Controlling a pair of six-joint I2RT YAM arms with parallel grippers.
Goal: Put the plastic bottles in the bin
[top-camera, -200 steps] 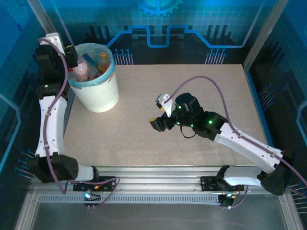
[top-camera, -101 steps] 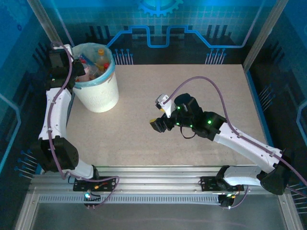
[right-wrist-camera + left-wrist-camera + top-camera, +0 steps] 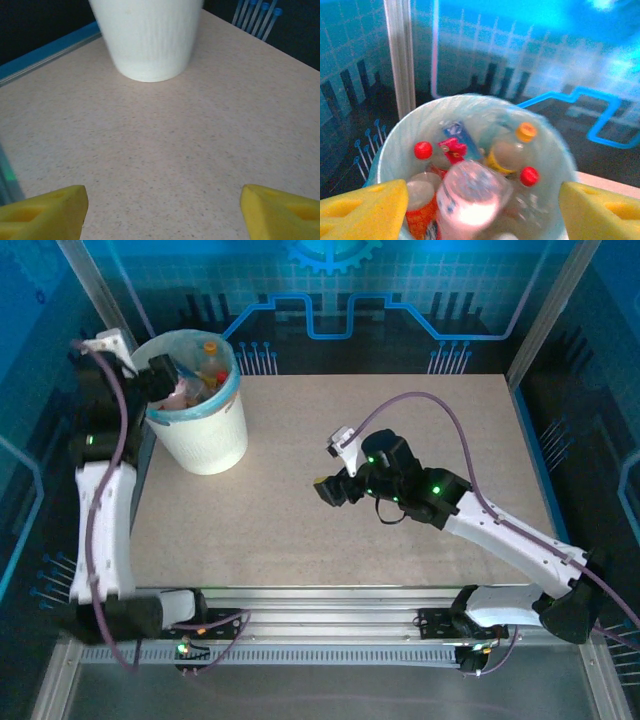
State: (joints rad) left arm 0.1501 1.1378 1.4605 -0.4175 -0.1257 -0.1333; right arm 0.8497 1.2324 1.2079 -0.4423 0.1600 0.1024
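Moved: the left gripper [image 3: 160, 373], already over the left rim of the bin [image 3: 215, 435] half a second ago, has shifted slightly and still hangs there, and that arm's elbow has swung further out to the left; the right gripper [image 3: 330, 490] has crept slightly toward the far edge of the tabletop [image 3: 420, 410]
Bin: upright at the far-left corner of the tabletop, blue liner folded over its rim
Bottles [image 3: 507, 152]: heaped inside the bin, red and orange caps showing
Pink bottle [image 3: 470, 195]: on top of the heap, under the left gripper, too blurred to tell whether it rests or drops
Done: every bottle I can make out is already in the bin, so the job looks finished or very nearly
Left to do: by my reading, only drawing the arms back; the stretch of tabletop between the right gripper and the bin's foot carries nothing
Left arm: reared up along the left edge, wrist bent in and looking down into the bin
Left jaws: wide apart, yellow pads [image 3: 362, 210] either side of the bin mouth, gripping nothing
Right arm: stretched from the near-right corner toward mid-tabletop, gripper well up, aimed at the bin, well apart from it
Right jaws: apart, nothing between them
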